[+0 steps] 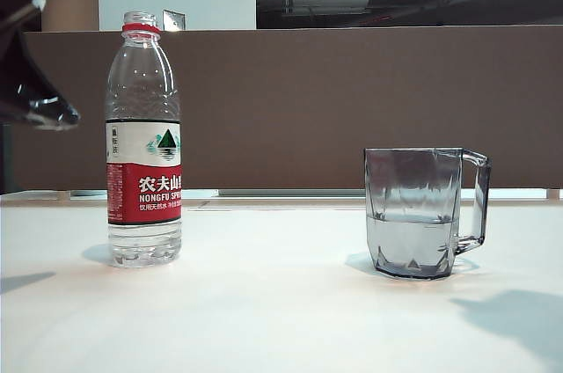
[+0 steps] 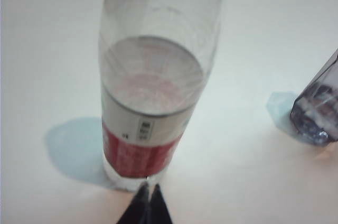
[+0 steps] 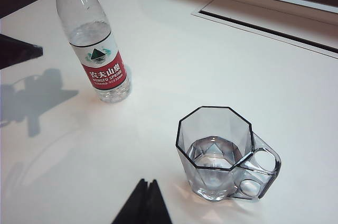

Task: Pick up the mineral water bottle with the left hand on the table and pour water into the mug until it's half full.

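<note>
bottle: tall clear plastic mineral water bottle with a red neck ring, standing upright on the plain white table, left side in the exterior view, cap off as far as I can tell

label: red-and-white, reads "NONGFU SPR…" under Chinese characters, little green mountain on top

mug: smoky-grey faceted mug with an angular handle, well apart from the bottle to the right, water already sitting around the halfway mark, I'd say

left gripper: left gripper has its two dark fingertips pinched together, nothing between them; bottle stands just ahead of it, long axis vertical, not held

right gripper: right gripper is also narrowed to a point, empty, hanging well back from and higher than the mug

key relation: bottle is dead ahead of the left gripper and much nearer that arm, so it'd have to widen before any grasp
</note>
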Tool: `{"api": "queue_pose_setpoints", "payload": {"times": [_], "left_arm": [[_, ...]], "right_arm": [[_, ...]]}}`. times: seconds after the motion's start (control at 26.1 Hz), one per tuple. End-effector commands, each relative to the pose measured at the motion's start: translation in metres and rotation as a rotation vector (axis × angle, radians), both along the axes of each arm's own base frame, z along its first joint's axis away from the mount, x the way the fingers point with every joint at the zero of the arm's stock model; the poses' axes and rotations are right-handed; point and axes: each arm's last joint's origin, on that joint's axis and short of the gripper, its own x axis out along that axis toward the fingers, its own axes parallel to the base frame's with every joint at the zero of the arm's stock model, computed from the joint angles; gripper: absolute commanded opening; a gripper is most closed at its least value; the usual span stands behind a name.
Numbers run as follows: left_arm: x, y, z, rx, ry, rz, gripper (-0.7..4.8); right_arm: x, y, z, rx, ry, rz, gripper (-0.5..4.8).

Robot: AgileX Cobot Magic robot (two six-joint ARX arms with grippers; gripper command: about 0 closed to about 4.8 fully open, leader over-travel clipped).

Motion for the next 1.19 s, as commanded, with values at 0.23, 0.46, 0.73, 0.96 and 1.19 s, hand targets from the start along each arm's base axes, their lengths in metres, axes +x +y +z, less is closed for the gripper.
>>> {"api": "queue_pose_setpoints", "payload": {"times": [0.23, 0.46, 0.73, 0.96, 1.19], "left_arm": [[0.006, -0.003, 0.035, -0.176, -0.318, 0.002, -0.06], [-0.02, 0.014, 0.047, -0.241, -0.477, 0.03, -0.06], [-0.033, 0.037, 0.014, -0.215, -0.512, 0.165, -0.06], [-0.046, 0.05, -0.008, -0.193, -0.529, 0.257, -0.06], [-0.049, 0.058, -0.022, -0.17, -0.53, 0.335, -0.06]], "right_arm": [[0.0, 0.0, 0.003, 0.012, -0.018, 0.0, -0.08], [0.0, 0.0, 0.003, 0.012, -0.018, -0.001, -0.08], [0.0, 0.0, 0.003, 0.012, -0.018, -0.002, -0.08], [0.0, 0.0, 0.003, 0.012, -0.018, -0.003, -0.08], [0.0, 0.0, 0.003, 0.012, -0.018, -0.003, -0.08]]}}
